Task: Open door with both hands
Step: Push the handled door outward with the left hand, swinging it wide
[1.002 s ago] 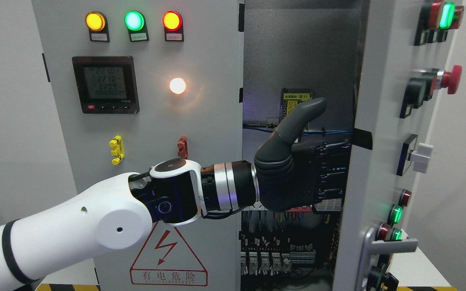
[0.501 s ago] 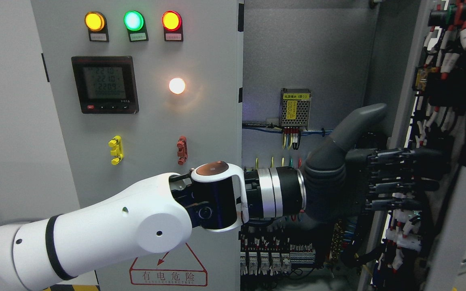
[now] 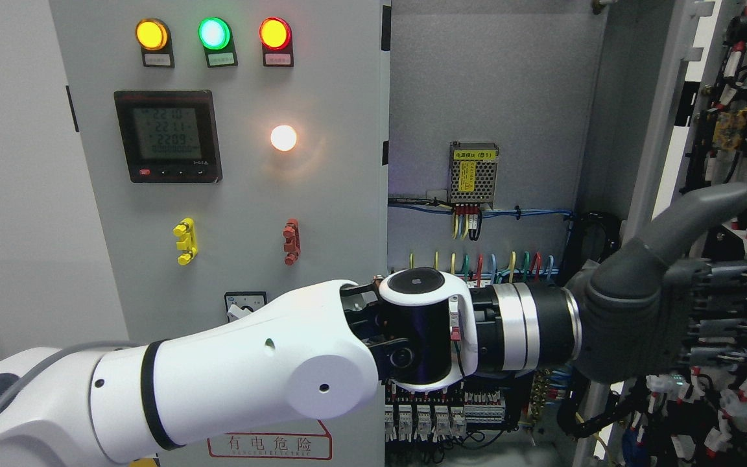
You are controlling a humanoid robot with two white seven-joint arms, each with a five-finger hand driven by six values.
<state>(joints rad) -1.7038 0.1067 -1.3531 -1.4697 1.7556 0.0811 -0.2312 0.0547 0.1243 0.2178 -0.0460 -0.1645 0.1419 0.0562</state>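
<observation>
At the far left stands the cabinet's closed door panel (image 3: pixel 231 194), carrying three lit indicator lamps (image 3: pixel 214 34) along its top edge, a digital meter (image 3: pixel 168 136) below them, a glowing round lamp (image 3: pixel 283 137), and a yellow toggle (image 3: pixel 185 241) and a red toggle (image 3: pixel 291 241) lower down. A warning sign (image 3: pixel 270 444) sits at its bottom edge. The left arm (image 3: pixel 250 376) comes in from the lower left and crosses in front of this panel toward the right.

In the middle the cabinet interior (image 3: pixel 484 97) lies exposed: a small power supply (image 3: pixel 474 172) on the back wall, coloured wiring (image 3: pixel 490 266) under it, and breakers (image 3: pixel 438 415) near the bottom.

At the right, the left robot hand (image 3: pixel 704 305) is flat, fingers extended and thumb raised, holding nothing; it appears to press against the inner face of the right door (image 3: pixel 736 130), whose wired back side fills the right edge of the view. That door looks swung well out, so its part of the task seems largely done. The left panel is still shut, and the right arm is not visible.

Room to move seems fair in the open middle bay, but the fingers lie close among the door's cables and connectors, so snagging looks like the main risk. The door's outer edge lies outside the picture.
</observation>
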